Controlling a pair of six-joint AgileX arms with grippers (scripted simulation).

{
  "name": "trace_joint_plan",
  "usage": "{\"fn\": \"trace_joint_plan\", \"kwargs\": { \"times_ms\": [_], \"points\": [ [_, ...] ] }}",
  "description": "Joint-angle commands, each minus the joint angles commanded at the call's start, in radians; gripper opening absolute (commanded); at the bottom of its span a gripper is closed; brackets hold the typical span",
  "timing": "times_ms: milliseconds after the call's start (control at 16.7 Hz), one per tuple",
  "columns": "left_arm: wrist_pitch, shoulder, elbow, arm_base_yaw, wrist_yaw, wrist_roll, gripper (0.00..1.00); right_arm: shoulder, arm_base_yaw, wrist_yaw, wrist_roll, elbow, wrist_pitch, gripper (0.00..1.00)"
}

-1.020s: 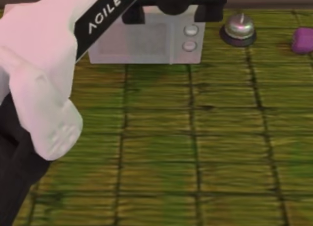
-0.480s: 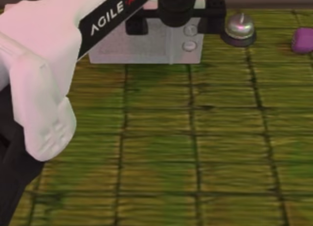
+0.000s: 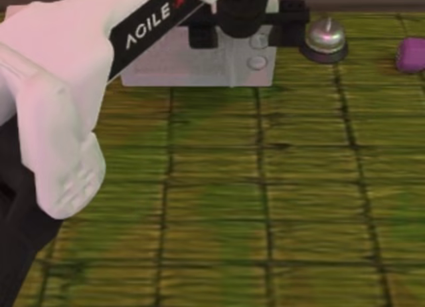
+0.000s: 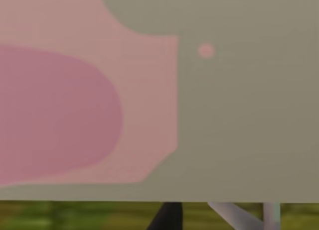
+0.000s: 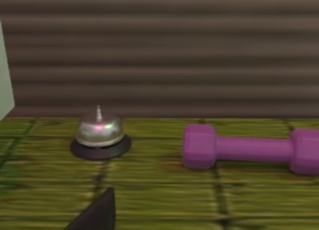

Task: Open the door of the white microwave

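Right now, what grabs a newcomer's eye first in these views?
The big white left arm fills the top view's left and reaches to the far edge, its black left gripper over the front of the white microwave, whose door looks closed. To the microwave's right on the green mat sit a silver bell and a purple dumbbell.

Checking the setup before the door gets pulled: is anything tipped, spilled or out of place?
Nothing stands out. The white microwave sits square at the far edge with its door shut, the call bell stands upright, and the purple dumbbell lies flat on the mat.
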Motion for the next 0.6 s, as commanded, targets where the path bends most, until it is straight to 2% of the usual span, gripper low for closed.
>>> {"fn": "trace_joint_plan", "kwargs": {
  "times_ms": [300, 600],
  "points": [
    [0.000, 0.000, 0.000, 0.000, 0.000, 0.000, 0.02, 0.000, 0.000, 0.000, 0.000, 0.000, 0.000, 1.00],
    [0.000, 0.000, 0.000, 0.000, 0.000, 0.000, 0.00, 0.000, 0.000, 0.000, 0.000, 0.000, 0.000, 1.00]
  ]
}}
